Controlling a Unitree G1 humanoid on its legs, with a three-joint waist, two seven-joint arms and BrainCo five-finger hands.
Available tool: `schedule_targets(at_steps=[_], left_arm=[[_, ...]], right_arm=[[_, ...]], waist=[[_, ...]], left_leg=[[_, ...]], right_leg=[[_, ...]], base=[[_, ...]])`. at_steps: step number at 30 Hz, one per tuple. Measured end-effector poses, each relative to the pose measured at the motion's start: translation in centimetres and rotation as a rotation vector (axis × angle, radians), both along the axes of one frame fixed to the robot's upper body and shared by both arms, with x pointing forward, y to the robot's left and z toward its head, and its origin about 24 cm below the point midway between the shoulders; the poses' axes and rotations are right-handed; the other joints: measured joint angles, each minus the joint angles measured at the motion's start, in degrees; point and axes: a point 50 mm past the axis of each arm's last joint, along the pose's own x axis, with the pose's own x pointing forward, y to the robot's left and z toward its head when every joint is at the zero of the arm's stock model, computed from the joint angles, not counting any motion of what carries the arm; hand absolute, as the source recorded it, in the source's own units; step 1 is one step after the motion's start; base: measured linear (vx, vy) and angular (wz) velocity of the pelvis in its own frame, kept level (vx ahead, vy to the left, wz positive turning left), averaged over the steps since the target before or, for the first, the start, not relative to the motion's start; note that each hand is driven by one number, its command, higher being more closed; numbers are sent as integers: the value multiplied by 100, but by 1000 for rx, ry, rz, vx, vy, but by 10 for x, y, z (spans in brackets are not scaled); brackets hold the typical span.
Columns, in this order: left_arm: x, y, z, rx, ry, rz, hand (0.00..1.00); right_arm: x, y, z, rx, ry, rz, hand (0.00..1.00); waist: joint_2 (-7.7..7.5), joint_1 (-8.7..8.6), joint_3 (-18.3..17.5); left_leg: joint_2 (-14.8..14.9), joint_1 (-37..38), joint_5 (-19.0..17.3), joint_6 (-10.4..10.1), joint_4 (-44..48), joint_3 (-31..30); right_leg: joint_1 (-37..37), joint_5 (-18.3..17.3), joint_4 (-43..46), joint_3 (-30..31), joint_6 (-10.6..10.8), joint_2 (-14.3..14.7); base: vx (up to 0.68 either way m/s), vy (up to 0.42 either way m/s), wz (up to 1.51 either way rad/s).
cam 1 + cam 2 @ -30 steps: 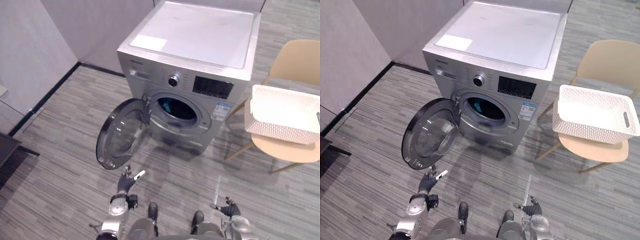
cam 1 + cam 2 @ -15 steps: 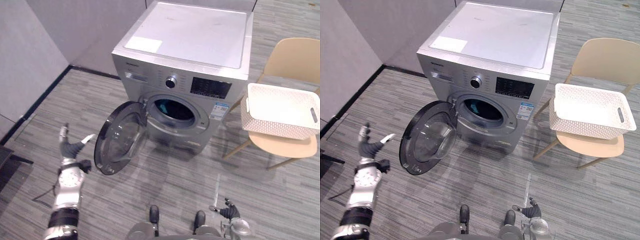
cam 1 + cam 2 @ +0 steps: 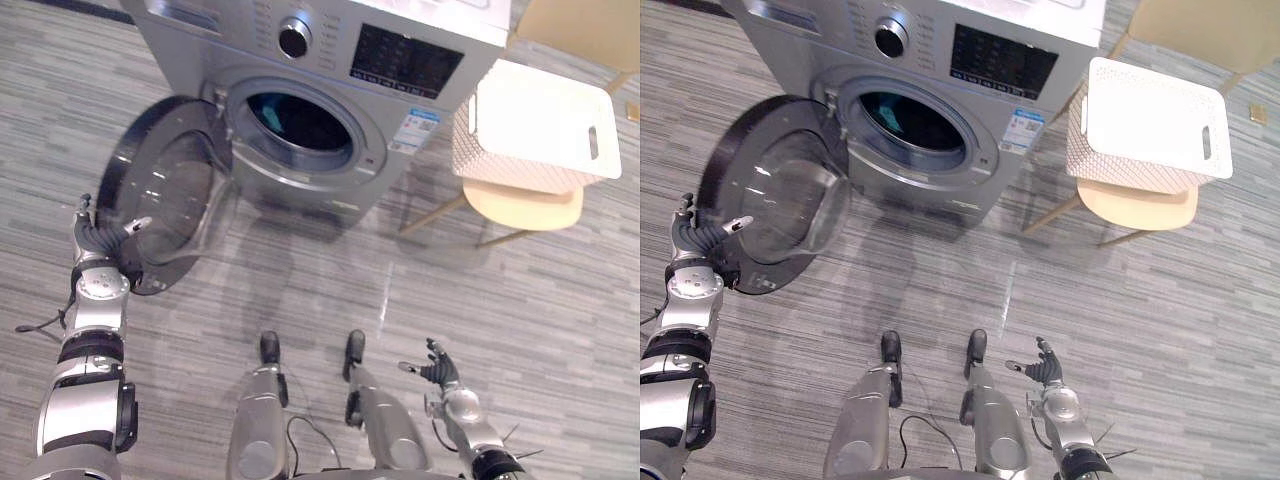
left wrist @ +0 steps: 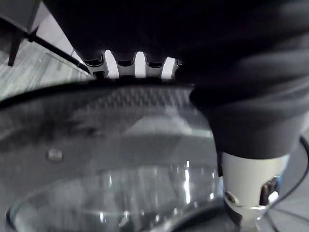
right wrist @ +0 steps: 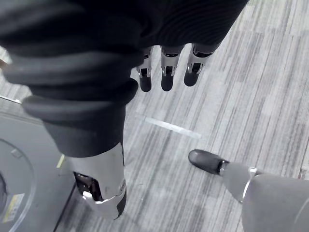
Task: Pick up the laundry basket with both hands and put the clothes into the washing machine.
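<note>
White laundry basket (image 3: 530, 125) is seen, in the left eye view, on a beige chair (image 3: 522, 203) just right of the silver washing machine (image 3: 400, 60), whose door (image 3: 165, 205) is swung open. The left robot hand (image 3: 98, 236) is held wide beside that door; the right robot hand (image 3: 433, 368) is spread, well apart from the machine. In the left wrist view, straight fingers (image 4: 124, 67) are shown by the door's rim; in the right wrist view, relaxed fingers (image 5: 166, 72) above the floor (image 5: 251, 72).

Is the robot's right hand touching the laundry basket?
Apart. The left eye view shows the right hand open above the floor, with a wide stretch of floor between it and the laundry basket on the chair.
</note>
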Motion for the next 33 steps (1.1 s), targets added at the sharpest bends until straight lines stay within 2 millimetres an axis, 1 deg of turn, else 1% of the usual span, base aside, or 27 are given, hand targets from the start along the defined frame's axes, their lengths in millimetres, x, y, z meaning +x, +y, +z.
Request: schedule_targets(at_steps=[3, 4, 6, 7, 8, 9, 11, 12, 13, 14, 15, 16, 17, 18, 19, 20, 21, 22, 23, 24, 25, 26, 27, 28, 29, 31, 33], left_arm=[[4, -11, -7, -19, -2, -23, 0], [8, -23, -11, -46, -21, -51, 0], [12, -42, -16, -36, -31, -103, 0], [13, -59, -21, -38, -37, -155, 0], [16, -81, -27, -51, -42, -218, 0], [18, -94, -30, -57, -44, -255, 0], [25, -150, -36, -68, -48, -417, 0], [27, -163, -37, -68, -41, -459, 0], [30, -189, -39, -68, -27, -544, 0], [31, -201, -38, -64, -22, -584, 0], [34, -221, -35, -60, -19, -661, 0], [41, -237, -27, -56, -24, -711, 0], [55, -246, -10, -40, -36, -727, 0], [63, -247, 3, -22, -52, -724, 0], [77, -242, 28, 16, -81, -703, 0], [96, -215, 79, 85, -149, -620, 0], [98, -208, 89, 94, -166, -600, 0], [103, -179, 134, 147, -231, -515, 0], [97, -142, 191, 215, -319, -401, 0], [94, -135, 201, 228, -334, -380, 0], [84, -113, 230, 274, -373, -314, 0], [80, -98, 231, 281, -374, -273, 0], [80, -91, 227, 275, -345, -255, 0], [76, -79, 227, 260, -319, -222, 0], [73, -72, 231, 255, -326, -202, 0], [69, -70, 238, 220, -370, -196, 0], [72, -76, 235, 188, -385, -214, 0]], right_arm=[[1, 0, 0, -1, -1, -3, 0], [3, 0, 1, -2, -1, -2, 0], [7, 0, 2, -8, -1, 0, 0], [10, 1, 2, -10, -2, 3, 0], [12, 2, 3, -13, -3, 6, 0], [13, 2, 3, -16, -1, 9, 0], [16, 4, 4, -28, -2, 19, 0], [18, 5, 5, -31, -7, 19, 0], [21, 8, 7, -36, -20, 20, 0], [23, 9, 8, -33, -27, 23, 0], [29, 14, 12, -25, -43, 30, 0], [36, 20, 17, -17, -70, 44, 0], [43, 22, 26, -14, -117, 55, 0], [46, 23, 30, -13, -141, 58, 0], [51, 24, 37, -10, -176, 61, 0], [58, 26, 48, -7, -231, 67, 0], [59, 26, 49, -6, -239, 69, 0], [62, 27, 55, -6, -268, 71, 0], [65, 24, 62, -10, -300, 73, 0], [65, 24, 63, -12, -303, 73, 0], [65, 18, 64, -18, -309, 64, 0], [62, 9, 63, -22, -304, 36, 0], [62, 8, 64, -15, -309, 28, 0], [62, 9, 69, -4, -338, 25, 0], [58, 8, 74, 14, -383, 15, 0], [49, 6, 79, 35, -426, -2, 0], [42, 5, 78, 38, -430, -11, 0]], waist=[[34, 68, 33], [41, 130, 38], [51, 134, 44], [52, 138, 45], [54, 138, 46], [54, 137, 46], [56, 108, 47], [55, 108, 47], [55, 96, 47], [55, 92, 47], [56, 49, 47], [32, -41, 63], [10, -90, 137], [-14, -114, 177], [-56, -178, 236], [-153, -340, 370], [-177, -366, 393], [-290, -473, 465], [-408, -643, 584], [-419, -677, 597], [-453, -751, 640], [-435, -689, 725], [-443, -674, 729], [-443, -706, 729], [-443, -694, 729], [-443, -665, 729], [-438, -649, 726]], left_leg=[[103, -39, 46, -69, 61, -14], [139, -39, 60, -91, 80, -18], [128, -40, 110, -156, 67, -80], [112, -43, 127, -178, 64, -101], [63, -42, 130, -178, 33, -154], [21, -37, 145, -167, 4, -199], [-137, -23, 213, -138, -181, -214], [-179, -3, 256, -103, -240, -214], [-260, 34, 291, -97, -339, -173], [-285, 48, 293, -96, -372, -120], [-317, 59, 352, -32, -429, 0], [-352, 59, 396, -11, -437, 101], [-362, 60, 401, -5, -416, 255], [-368, 59, 396, 6, -414, 347], [-365, 47, 368, 50, -391, 488], [-323, -11, 277, 185, -231, 716], [-304, -37, 259, 205, -191, 764], [-219, -180, 155, 298, 19, 966], [-102, -404, 13, 337, 294, 1151], [-80, -458, -8, 339, 329, 1172], [-12, -648, -91, 348, 488, 1240], [43, -729, -127, 339, 570, 1252], [64, -779, -141, 317, 583, 1230], [121, -920, -154, 297, 645, 1182], [200, -1114, -193, 259, 766, 1134], [325, -1367, -248, 221, 919, 1058], [382, -1408, -250, 215, 987, 994]], right_leg=[[-36, -2, -11, 29, 1, 99], [-33, -5, -11, 31, 4, 128], [-26, -36, 1, -20, 37, 127], [-27, -99, 27, -35, 103, 113], [-29, -123, 80, -62, 102, 81], [-27, -152, 97, -85, 102, 53], [-64, -209, 185, -190, 157, -111], [-69, -208, 193, -187, 158, -149], [-81, -197, 196, -168, 177, -226], [-102, -192, 202, -145, 184, -261], [-164, -176, 224, -86, 207, -313], [-235, -146, 238, 15, 244, -322], [-309, -89, 246, 155, 298, -356], [-364, -20, 252, 246, 276, -369], [-446, 34, 248, 401, 277, -374], [-570, 100, 238, 664, 315, -358], [-602, 121, 233, 706, 314, -349], [-752, 208, 183, 919, 308, -296], [-902, 358, 23, 1126, 335, -272], [-933, 386, -8, 1147, 335, -262], [-1048, 517, -163, 1282, 345, -222], [-1129, 555, -175, 1356, 348, -180], [-1179, 562, -175, 1378, 355, -151], [-1265, 569, -175, 1364, 361, -102], [-1392, 571, -175, 1349, 363, -49], [-1543, 571, -175, 1287, 367, 39], [-1509, 573, -174, 1237, 364, 87]], base=[[-85, -105, -11], [-94, -101, 2], [-88, -70, 12], [-85, -24, 16], [-85, -10, 18], [-70, 18, 29], [-44, 44, 37], [-19, 67, 24], [-3, 63, 8], [10, 83, -1], [31, 88, -16], [37, 81, -35], [29, 78, -45], [7, 50, -59], [-23, 60, -82], [-23, 31, -76], [-37, 18, -91], [-30, -3, -86], [-32, -5, -83], [-23, -13, -63], [-7, -28, -39], [-6, -40, -39], [-7, -65, -16], [-21, -84, -1], [-25, -88, 4], [-14, -86, 4], [22, -76, 11]])
